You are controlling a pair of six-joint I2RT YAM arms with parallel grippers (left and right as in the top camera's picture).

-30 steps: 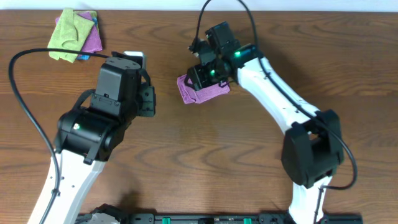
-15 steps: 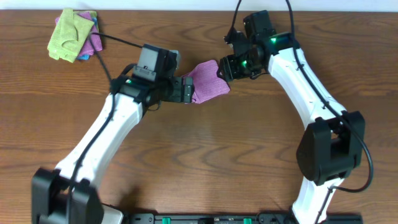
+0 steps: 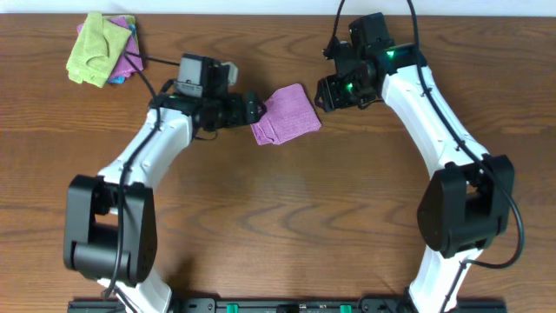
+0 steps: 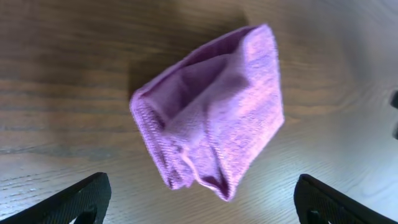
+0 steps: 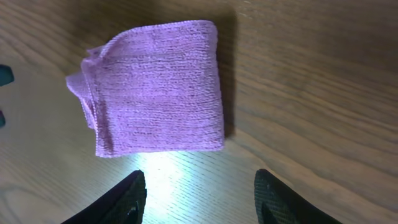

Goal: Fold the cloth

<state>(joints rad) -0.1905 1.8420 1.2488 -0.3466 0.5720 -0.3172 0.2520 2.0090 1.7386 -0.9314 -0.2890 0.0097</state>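
Note:
The purple cloth [image 3: 287,115] lies on the wooden table as a small folded bundle, and neither gripper touches it. In the left wrist view the cloth [image 4: 211,112] shows loose layered edges facing my left gripper [image 4: 202,193], which is wide open just short of it. My left gripper [image 3: 254,109] sits at the cloth's left side. From the right wrist camera the cloth [image 5: 155,99] looks like a flat rectangle with a bunched left edge. My right gripper [image 5: 199,190] stands open with bare table between its fingers. Overhead, the right gripper [image 3: 323,94] is at the cloth's right corner.
A pile of other cloths [image 3: 104,48], lime-green over pinkish-purple and blue, lies at the back left corner. The left arm's cable runs close to it. The table's far edge [image 3: 261,14] is well behind both grippers.
My left gripper has opened, come down and moved in toward the cloth. The cloth still lies flat on the table. The right gripper has moved to the right.

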